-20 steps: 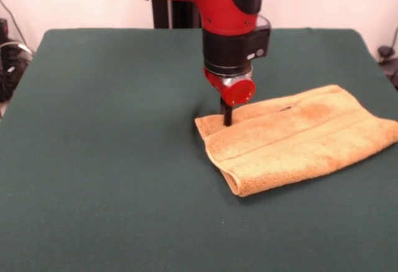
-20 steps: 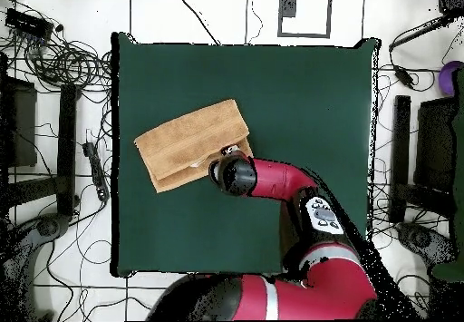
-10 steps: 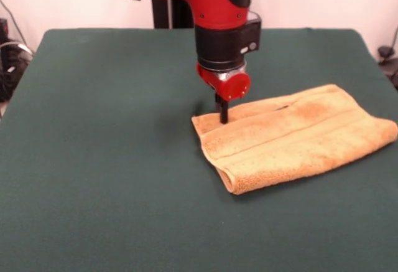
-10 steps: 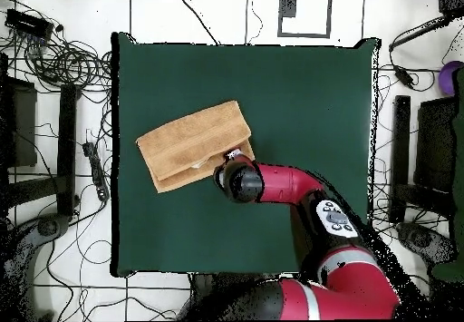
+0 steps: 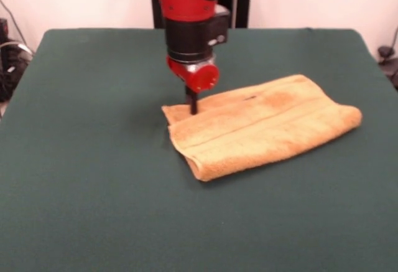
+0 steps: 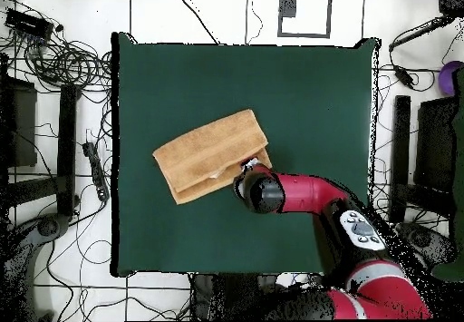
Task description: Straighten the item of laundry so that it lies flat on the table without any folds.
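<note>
The item of laundry (image 5: 261, 126), an orange-tan towel, lies folded double on the green table (image 5: 93, 172), with its folded edge toward the front. My gripper (image 5: 192, 105) comes straight down on the towel's far left corner, its dark fingers shut on that corner. From above, the towel (image 6: 208, 151) sits left of the table's (image 6: 308, 82) centre, tilted, and the red wrist (image 6: 263, 192) covers its lower right corner and hides the fingers.
Green cloth stretches wide on every side of the towel. Off the table, tangled cables (image 6: 63, 60) and dark stands (image 6: 65, 137) line the left side in the overhead view, with more gear (image 6: 435, 146) on the right.
The gripper has moved left in the front view, dragging the towel along by its corner. The whole towel has slid that way and stays folded.
</note>
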Robot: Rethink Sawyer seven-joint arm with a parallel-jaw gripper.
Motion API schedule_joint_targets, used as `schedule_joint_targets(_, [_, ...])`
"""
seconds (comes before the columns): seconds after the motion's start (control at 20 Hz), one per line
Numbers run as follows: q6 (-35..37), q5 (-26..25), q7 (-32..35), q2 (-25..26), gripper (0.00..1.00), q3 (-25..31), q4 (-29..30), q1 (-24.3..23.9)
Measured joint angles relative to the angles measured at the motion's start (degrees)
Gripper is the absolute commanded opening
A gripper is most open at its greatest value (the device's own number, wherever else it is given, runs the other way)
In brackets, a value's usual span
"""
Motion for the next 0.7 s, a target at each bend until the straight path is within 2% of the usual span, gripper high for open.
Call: schedule_joint_targets(0.7, [2.6,-9.3,-0.3,-1.4,0.0,0.1,0.2,-8.6])
